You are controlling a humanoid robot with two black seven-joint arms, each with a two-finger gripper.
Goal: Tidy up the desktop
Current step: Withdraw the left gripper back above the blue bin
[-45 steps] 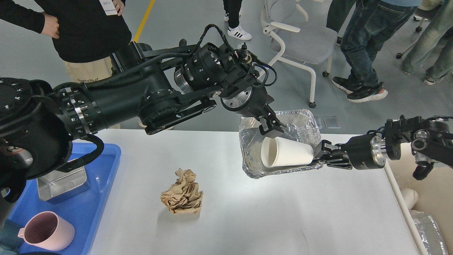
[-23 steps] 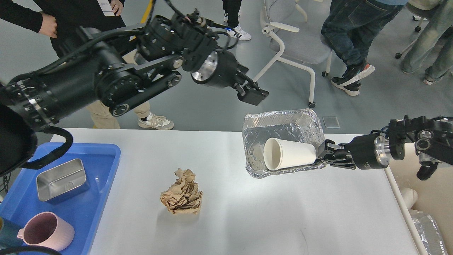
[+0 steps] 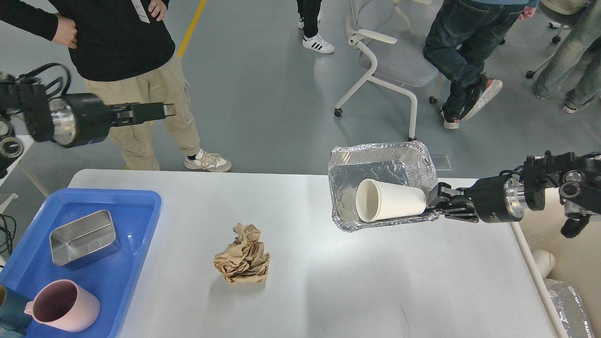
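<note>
Upper left: left gripper (image 3: 162, 111), fingers together, empty, above the floor. Lower centre: white desktop (image 3: 328, 291) bearing crumpled brown paper (image 3: 242, 261). Centre right: right gripper (image 3: 433, 203) clamps foil tray (image 3: 413, 157) holding a tipped paper cup (image 3: 389, 200).

A blue tray (image 3: 136, 220) holds a steel tin (image 3: 83, 237) and pink mug (image 3: 63, 306); a grey chair (image 3: 389, 56) stands behind.
</note>
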